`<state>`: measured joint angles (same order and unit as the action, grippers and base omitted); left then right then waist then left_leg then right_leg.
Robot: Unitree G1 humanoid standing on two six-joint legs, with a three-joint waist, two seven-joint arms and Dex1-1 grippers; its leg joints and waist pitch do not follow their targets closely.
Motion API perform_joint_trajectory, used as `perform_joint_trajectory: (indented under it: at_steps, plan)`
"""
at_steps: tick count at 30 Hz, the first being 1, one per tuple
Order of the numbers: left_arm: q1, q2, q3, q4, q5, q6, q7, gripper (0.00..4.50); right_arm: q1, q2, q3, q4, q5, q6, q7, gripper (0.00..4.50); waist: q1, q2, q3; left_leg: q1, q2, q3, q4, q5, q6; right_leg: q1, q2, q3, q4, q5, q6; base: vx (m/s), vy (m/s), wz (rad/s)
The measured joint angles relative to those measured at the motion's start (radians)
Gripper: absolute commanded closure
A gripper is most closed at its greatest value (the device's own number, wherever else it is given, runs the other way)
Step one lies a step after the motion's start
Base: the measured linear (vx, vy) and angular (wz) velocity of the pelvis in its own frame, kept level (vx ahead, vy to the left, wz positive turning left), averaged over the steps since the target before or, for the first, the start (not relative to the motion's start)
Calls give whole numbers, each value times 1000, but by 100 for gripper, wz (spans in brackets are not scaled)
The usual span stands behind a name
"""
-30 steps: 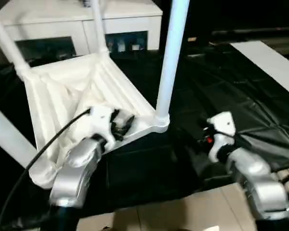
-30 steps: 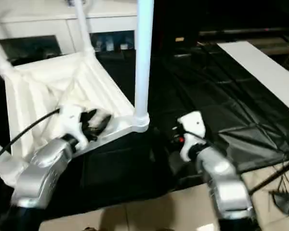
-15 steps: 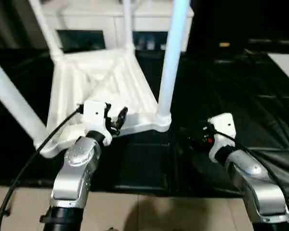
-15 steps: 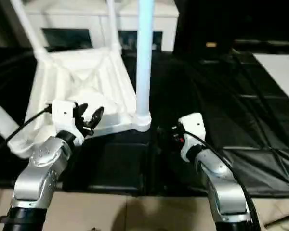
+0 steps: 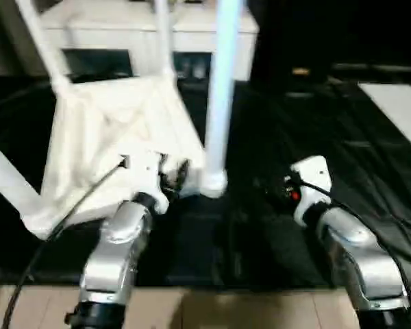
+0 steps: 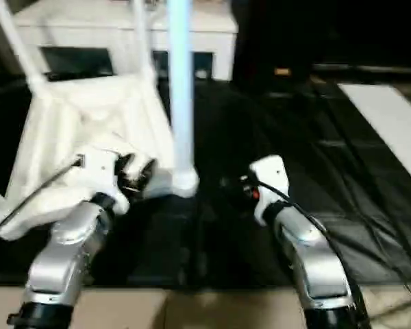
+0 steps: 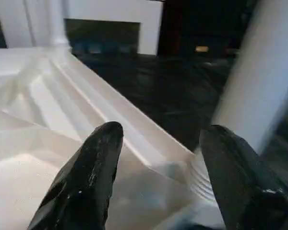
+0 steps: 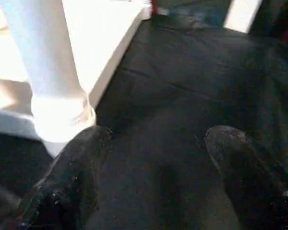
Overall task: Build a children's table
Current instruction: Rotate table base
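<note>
Table [image 5: 116, 130] rim between spread left fingers [image 7: 93, 167], seemingly untouched.

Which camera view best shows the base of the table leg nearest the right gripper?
The right wrist view: the leg base and its collar sit close and plain. The eye views show it whole but small. The left wrist view catches its side beyond the left gripper.

Brightness: dim room, black floor covering [image 5: 370, 171] swallowing detail.
Glare: the small white plastic table's ribbed underside [image 5: 116, 130] is washing out.
Blur: head views are smearing.
Focus: black fingertips [image 7: 93, 177] near the wrist cameras are softening.
</note>
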<state>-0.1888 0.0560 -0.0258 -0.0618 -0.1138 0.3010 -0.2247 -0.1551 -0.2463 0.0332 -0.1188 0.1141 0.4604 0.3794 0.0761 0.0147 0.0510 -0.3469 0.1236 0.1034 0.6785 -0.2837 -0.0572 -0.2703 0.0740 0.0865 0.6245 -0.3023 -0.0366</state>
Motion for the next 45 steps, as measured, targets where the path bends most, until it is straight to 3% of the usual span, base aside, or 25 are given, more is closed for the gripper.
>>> perform_joint_trajectory:
  at_steps: [1,2,3,4,5,6,7,8,9,10,12,13,14,16,19,23,24,28,32,37,45]
  plan:
    - [0,9,5,-9,0,-3,2,154,-6,3,5,2,0,-6,1,81,3,21,-7,-10,7,-19,-24,32,16,0,15,-16,5,-5,6,146,16,-30]
    - [5,19,13,-12,2,-5,7,154,-8,11,22,3,-1,-7,4,81,-4,20,-9,-8,9,-30,-15,20,19,-20,0,-47,36,-20,8,137,41,-23]
    - [20,39,43,-8,4,-5,16,154,-20,19,54,1,1,-11,17,81,-29,7,-14,-3,-4,-32,-18,10,33,-66,-44,-100,121,-22,15,154,25,-3]
    - [24,42,54,-5,5,-4,20,154,-20,17,56,-2,1,-14,21,81,-39,7,-14,4,-9,-32,-21,5,37,-95,-74,-111,149,-17,28,205,47,-2]
    - [23,42,56,-7,5,-5,21,154,-19,12,54,-2,1,-15,22,81,-47,4,-15,6,-14,-29,-23,3,39,-119,-104,-117,143,-6,51,132,28,3]
    - [22,42,55,-11,6,-11,20,154,-18,5,52,-1,1,-15,23,81,-54,-11,-19,7,-25,-19,-26,-1,43,-153,-143,-116,106,18,77,89,15,-1]
    - [21,45,52,-15,8,-11,18,154,-16,3,52,-2,1,-17,27,81,-59,-30,-23,4,-37,-8,-23,-6,50,-161,-168,-100,40,51,72,0,0,0]
    - [20,49,49,-17,11,-11,13,154,-11,-5,51,-1,1,-19,32,81,-62,-44,-22,-7,-42,-4,-8,-14,58,-166,-180,-88,40,88,87,72,-38,2]
    - [21,55,25,-17,9,-3,-13,154,7,-18,44,1,1,-20,39,81,-58,-44,-21,-16,-37,-9,-6,-14,80,-164,-170,-82,38,87,82,57,-72,10]
    - [22,63,7,-19,3,-3,-44,154,10,-24,40,3,1,-20,42,81,-58,-44,-21,-17,-33,-13,-11,-10,75,-165,-163,-78,36,89,79,57,-72,10]
    - [23,105,-13,-25,-23,-3,-117,154,9,-24,32,3,1,-26,42,81,-59,-40,-21,-20,-19,-11,-18,3,36,-164,-148,-78,26,97,73,8,-64,8]
    - [23,119,-10,-27,-32,-3,-134,127,8,-24,32,3,2,-28,42,81,-59,-38,-20,-20,-12,-10,-26,7,12,-163,-144,-83,20,103,68,-12,-53,7]
    - [25,132,-8,-26,-41,-1,-147,127,8,-23,32,3,2,-29,43,81,-58,-35,-18,-20,-7,-9,-27,11,4,-163,-144,-89,14,105,62,0,0,0]
    - [29,159,-7,-26,-61,18,-192,119,8,-25,32,3,4,-30,45,81,-60,-23,-9,-18,14,-1,-27,17,-2,-148,-138,-97,-3,115,44,-75,-30,6]
    - [29,213,-14,-27,-93,67,-286,88,8,-43,27,3,15,-30,60,81,-68,-13,0,4,34,28,-29,21,-10,-130,-140,-99,-11,113,46,-86,-24,11]
    - [15,299,-94,-5,-105,97,-446,56,8,-100,13,4,32,-30,117,81,-73,-16,3,7,33,42,-39,22,-11,-129,-149,-99,-16,112,48,-75,0,4]
    - [-14,320,-128,32,-105,99,-496,34,6,-126,18,11,32,-30,146,81,-73,-16,4,6,33,42,-39,24,-11,-130,-149,-99,-16,112,48,-58,0,1]
    - [-132,373,-182,153,-69,96,-598,34,3,-198,60,19,30,-36,242,81,-75,-16,4,-2,34,41,-41,28,-13,-133,-149,-100,-15,112,48,-55,-6,0]
    - [-257,403,-208,316,25,66,-598,34,3,-237,87,22,29,-50,308,81,-79,-15,5,-3,34,41,-42,29,-14,-134,-149,-100,-15,112,48,0,0,0]
    - [-338,405,-211,423,32,61,-602,34,-2,-253,98,23,28,-59,341,81,-80,-14,4,-3,34,42,-43,42,-11,-134,-149,-101,-14,124,41,0,0,0]
    - [-370,417,-212,464,6,121,-731,108,-10,-277,126,25,27,-69,384,81,-69,-12,3,-7,36,45,-56,47,-2,-140,-149,-103,-16,124,35,56,1,2]
